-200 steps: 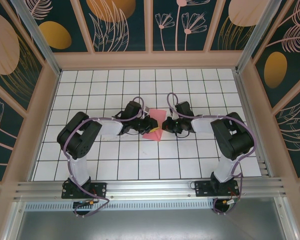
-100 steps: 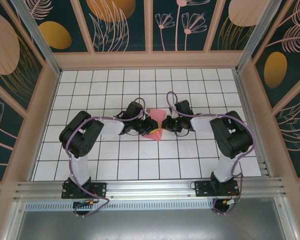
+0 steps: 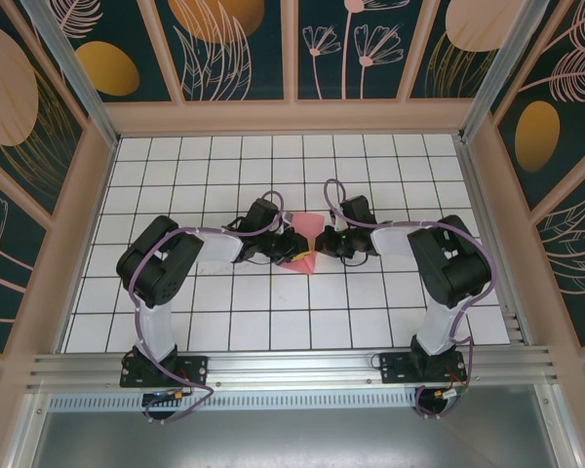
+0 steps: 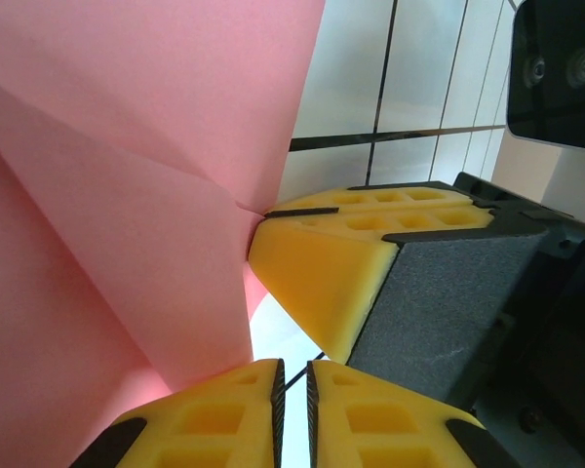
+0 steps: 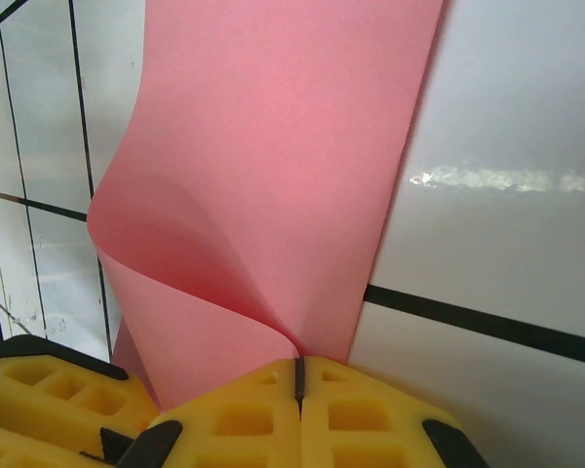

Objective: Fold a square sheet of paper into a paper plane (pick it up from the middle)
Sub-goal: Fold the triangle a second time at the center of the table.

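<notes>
R jaws clamp pink sheet (image 5: 273,195), flap higher than before; L jaws near-shut, hold unclear.

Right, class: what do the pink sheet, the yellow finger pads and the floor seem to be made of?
Pink sheet: thin matte paper; it curls softly and holds sharp creases. Yellow finger pads: probably moulded plastic or rubber, matte, with recessed pockets. Floor: glossy white panel, material unclear; it mirrors a light streak.

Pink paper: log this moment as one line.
square sheet of paper: creased and curled | right gripper: pinching its curled edge | left gripper: slightly open beside it
</notes>
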`<state>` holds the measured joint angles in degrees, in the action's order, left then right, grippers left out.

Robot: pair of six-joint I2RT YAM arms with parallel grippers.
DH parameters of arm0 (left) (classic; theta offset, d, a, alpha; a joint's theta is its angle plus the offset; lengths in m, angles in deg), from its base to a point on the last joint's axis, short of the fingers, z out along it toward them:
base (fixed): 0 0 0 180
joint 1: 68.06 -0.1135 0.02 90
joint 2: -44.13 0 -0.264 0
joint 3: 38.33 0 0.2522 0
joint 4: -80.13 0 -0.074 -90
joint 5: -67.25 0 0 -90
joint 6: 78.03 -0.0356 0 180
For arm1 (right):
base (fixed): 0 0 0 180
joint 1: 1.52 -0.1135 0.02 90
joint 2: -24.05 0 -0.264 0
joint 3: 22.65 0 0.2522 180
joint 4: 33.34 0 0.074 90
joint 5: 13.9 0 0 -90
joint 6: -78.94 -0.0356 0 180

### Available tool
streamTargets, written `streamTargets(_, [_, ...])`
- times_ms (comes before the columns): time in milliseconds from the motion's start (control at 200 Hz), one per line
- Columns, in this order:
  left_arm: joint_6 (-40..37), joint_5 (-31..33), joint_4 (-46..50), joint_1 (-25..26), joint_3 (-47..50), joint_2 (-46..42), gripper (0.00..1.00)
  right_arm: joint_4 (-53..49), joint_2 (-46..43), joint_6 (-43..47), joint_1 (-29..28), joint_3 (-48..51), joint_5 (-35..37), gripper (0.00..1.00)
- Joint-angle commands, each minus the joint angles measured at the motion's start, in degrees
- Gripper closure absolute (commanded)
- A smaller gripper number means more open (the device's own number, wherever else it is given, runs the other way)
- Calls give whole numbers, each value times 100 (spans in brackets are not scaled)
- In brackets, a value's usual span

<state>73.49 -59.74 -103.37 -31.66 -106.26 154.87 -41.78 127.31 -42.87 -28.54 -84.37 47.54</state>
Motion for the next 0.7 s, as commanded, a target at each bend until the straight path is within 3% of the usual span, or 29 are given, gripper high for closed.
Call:
streamTargets(0, [-112,31,159,25,-122,105,82,-34,118,70,34,-169,-80,95])
streamTargets(691, [-48,95,252,36,-126,245,82,-86,206,96,34,-185,-65,95])
